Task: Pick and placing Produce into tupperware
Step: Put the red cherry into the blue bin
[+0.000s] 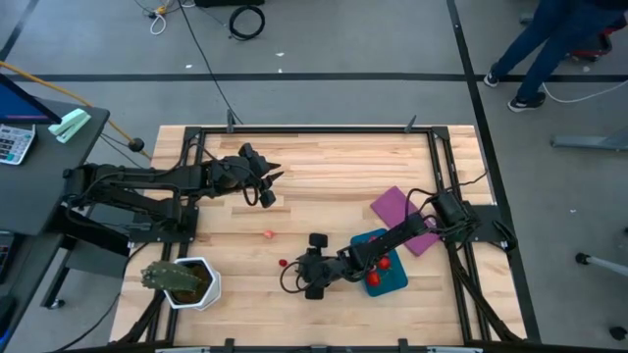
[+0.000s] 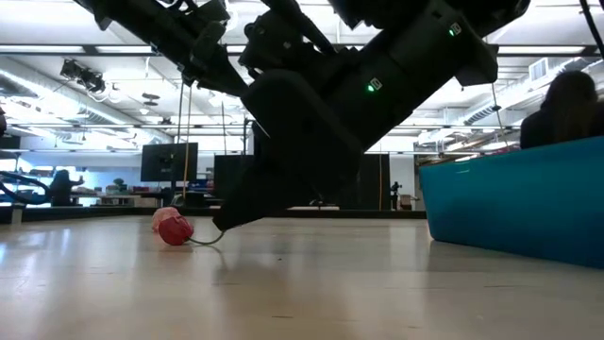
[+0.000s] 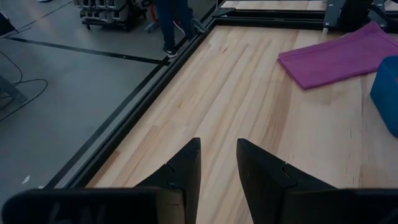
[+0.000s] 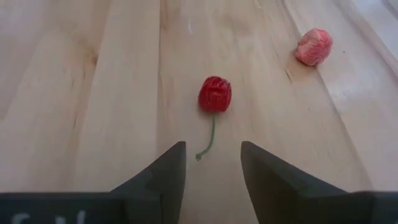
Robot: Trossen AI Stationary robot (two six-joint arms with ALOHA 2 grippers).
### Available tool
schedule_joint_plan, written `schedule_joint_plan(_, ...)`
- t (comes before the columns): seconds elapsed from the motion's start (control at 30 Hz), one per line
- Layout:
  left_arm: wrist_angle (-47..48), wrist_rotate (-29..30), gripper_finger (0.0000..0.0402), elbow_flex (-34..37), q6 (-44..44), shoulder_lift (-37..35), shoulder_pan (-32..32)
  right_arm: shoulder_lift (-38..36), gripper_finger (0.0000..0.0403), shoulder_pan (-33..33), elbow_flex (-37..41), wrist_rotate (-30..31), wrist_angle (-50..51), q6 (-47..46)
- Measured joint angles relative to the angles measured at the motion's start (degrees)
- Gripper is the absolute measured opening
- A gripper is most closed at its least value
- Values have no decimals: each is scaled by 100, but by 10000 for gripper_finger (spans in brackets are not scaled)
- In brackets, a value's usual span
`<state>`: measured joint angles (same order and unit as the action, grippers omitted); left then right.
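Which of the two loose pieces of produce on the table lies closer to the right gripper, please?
The dark red piece with the green stem lies just ahead of the open right gripper. The paler pink piece sits farther off, with no stem showing.

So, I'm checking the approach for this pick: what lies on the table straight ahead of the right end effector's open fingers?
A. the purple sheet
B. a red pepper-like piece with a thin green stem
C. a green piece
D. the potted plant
B: in the right wrist view the red piece lies just ahead of the right end effector, stem toward the gap.
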<state>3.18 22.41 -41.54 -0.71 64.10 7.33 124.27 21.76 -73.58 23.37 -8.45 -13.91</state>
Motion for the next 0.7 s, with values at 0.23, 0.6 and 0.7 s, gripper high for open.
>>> schedule_joint_plan(0.23, 0, 0, 110, 0, 0, 0, 0, -9, 162, 0, 0, -8, -10, -4)
schedule_joint_plan(0.6, -1, 1, 110, 2, 0, 0, -1, -9, 161, 0, 0, -10, -104, -8)
schedule_joint_plan(0.7, 0, 0, 110, 2, 0, 0, -1, -9, 161, -4, 0, -9, -104, -8)
